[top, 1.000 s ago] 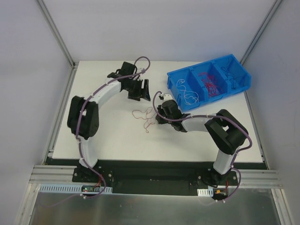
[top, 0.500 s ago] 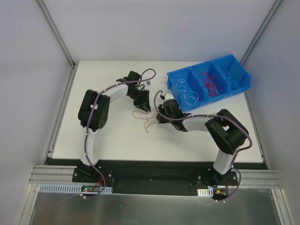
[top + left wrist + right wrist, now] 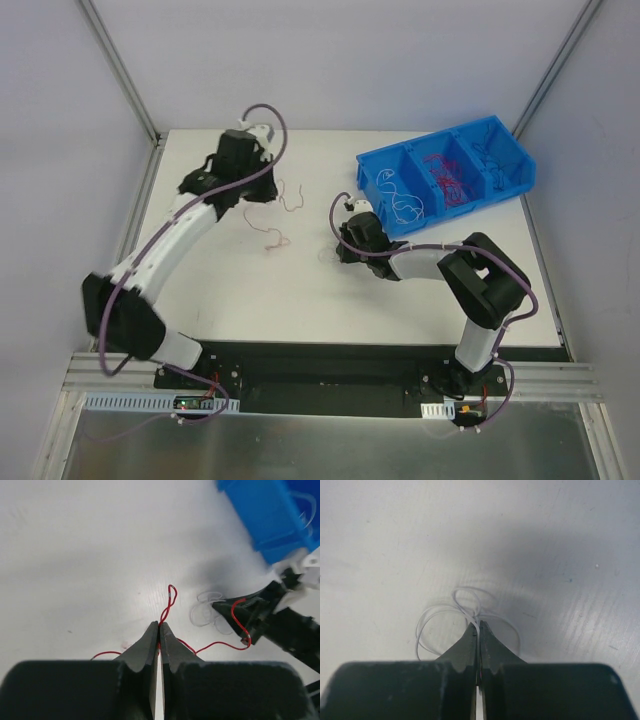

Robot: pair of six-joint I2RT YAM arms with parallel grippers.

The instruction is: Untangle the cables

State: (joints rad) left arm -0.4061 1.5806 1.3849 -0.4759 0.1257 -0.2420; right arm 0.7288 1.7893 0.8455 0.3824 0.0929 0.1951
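Note:
My left gripper (image 3: 159,625) is shut on a thin red cable (image 3: 170,599), whose loop sticks out just past the fingertips. One strand runs right and passes in front of my right gripper in the left wrist view. In the top view the left gripper (image 3: 268,192) is raised at the back left, and the red cable (image 3: 276,240) trails from it onto the table. My right gripper (image 3: 479,624) is low on the table and shut on a white cable (image 3: 465,602), which lies in loose loops (image 3: 205,612) in front of it.
A blue three-compartment bin (image 3: 372,190) stands at the back right. It holds white cables (image 3: 400,197) on the left, red cables (image 3: 448,175) in the middle and dark ones (image 3: 495,150) on the right. Its corner (image 3: 270,525) is close behind the right gripper.
My left gripper has closed on the red cable and swung back and to the left, drawing the cable away from the right gripper. The right arm has stayed in place.

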